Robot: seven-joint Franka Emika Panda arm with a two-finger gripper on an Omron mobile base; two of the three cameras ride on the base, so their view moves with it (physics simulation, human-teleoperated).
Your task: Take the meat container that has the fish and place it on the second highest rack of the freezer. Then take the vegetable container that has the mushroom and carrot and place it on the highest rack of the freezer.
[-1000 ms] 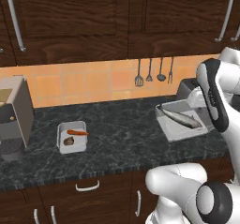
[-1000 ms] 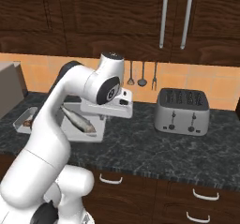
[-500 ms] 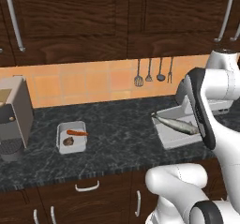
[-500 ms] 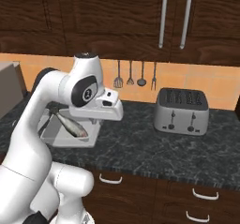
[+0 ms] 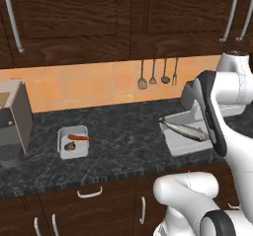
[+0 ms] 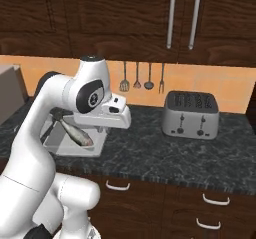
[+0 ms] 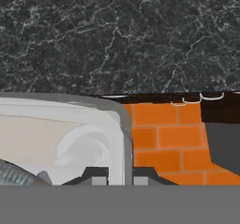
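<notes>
Claw: gripper (image 7: 112, 178) pressed tight on wall of the fish tray (image 7: 123, 138), pinching its rim so the tray rides level w/ the load.
Fish tray: lifted, hangs near counter (image 5: 123, 136) front edge, right end; floor bricks show under it in hand view.
Fish (image 5: 187, 130): lies diagonal in tray, tail to back.
Veg tray (image 5: 73, 142): left part of counter, about midway front to back; carrot (image 5: 78, 137) at back, mushroom (image 5: 69, 146) in front; waits its turn.
Toaster (image 6: 191, 114): at back, right.

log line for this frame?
phase: carrying fish tray | gripper: shut on tray rim, lifted off counter | fish: in tray | veg tray: on counter
</notes>
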